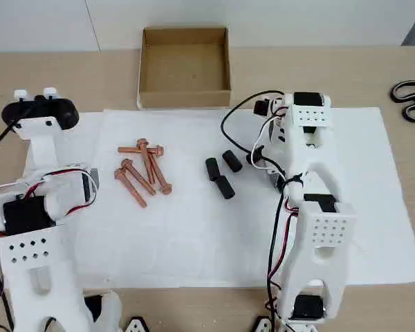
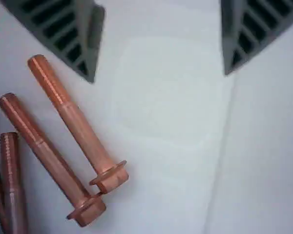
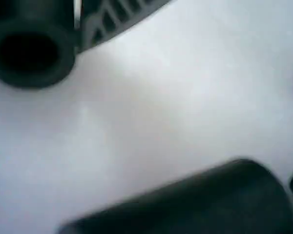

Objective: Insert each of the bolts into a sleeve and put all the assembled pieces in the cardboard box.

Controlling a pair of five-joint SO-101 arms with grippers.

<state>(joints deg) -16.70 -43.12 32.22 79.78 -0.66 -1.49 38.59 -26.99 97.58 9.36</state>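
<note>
Where they lie loose, bolts (image 1: 149, 167) gleam coppery (flanged heads); sleeves (image 1: 212, 169) black.

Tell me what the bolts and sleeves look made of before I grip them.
Bolts: metal, copper-coloured with a soft sheen, with flanged heads and faintly ridged tips. Sleeves: matte black hollow tubes with no glints, likely rubber or plastic; the look does not settle which.

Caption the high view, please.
Copper bolts and black sleeves lie on a white sheet between left arm and right arm, cardboard box beyond.
</note>
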